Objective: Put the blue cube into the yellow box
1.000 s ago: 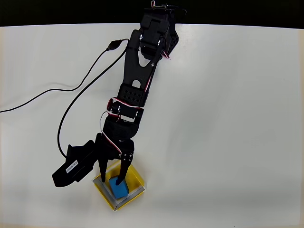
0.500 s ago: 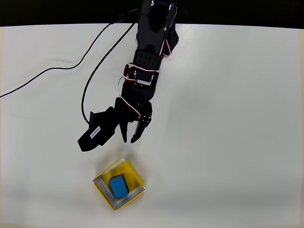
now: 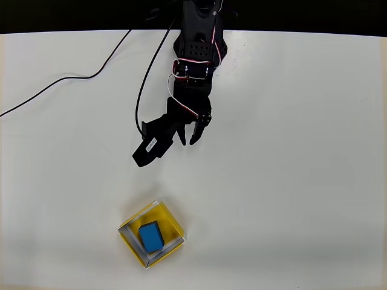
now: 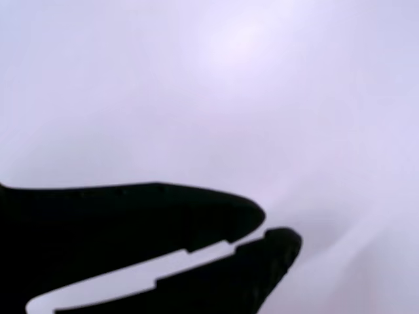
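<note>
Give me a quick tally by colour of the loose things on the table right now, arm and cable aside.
Blue: 1, the blue cube, lying inside the box.
Yellow: 1, the yellow box, near the bottom edge of the overhead view.
Total: 2.
The gripper hangs well above the box in the picture, holding nothing.
</note>
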You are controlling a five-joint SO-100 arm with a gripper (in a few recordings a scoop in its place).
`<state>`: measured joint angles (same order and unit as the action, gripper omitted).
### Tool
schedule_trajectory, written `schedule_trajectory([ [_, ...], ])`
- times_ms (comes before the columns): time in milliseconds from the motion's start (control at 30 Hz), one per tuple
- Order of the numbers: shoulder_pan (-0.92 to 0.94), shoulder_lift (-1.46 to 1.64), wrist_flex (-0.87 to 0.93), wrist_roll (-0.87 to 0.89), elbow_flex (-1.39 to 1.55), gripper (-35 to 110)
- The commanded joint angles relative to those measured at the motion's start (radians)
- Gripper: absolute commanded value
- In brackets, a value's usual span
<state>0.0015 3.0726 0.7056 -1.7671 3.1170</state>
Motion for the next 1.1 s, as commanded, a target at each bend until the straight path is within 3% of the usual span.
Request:
schedule_trajectory([
  [0,-0.023,0.13,0.233,0.008,0.028,3],
  [300,-0.02,0.255,0.63,0.035,0.028,2],
  [1067,-0.012,0.268,0.652,0.169,0.028,3],
])
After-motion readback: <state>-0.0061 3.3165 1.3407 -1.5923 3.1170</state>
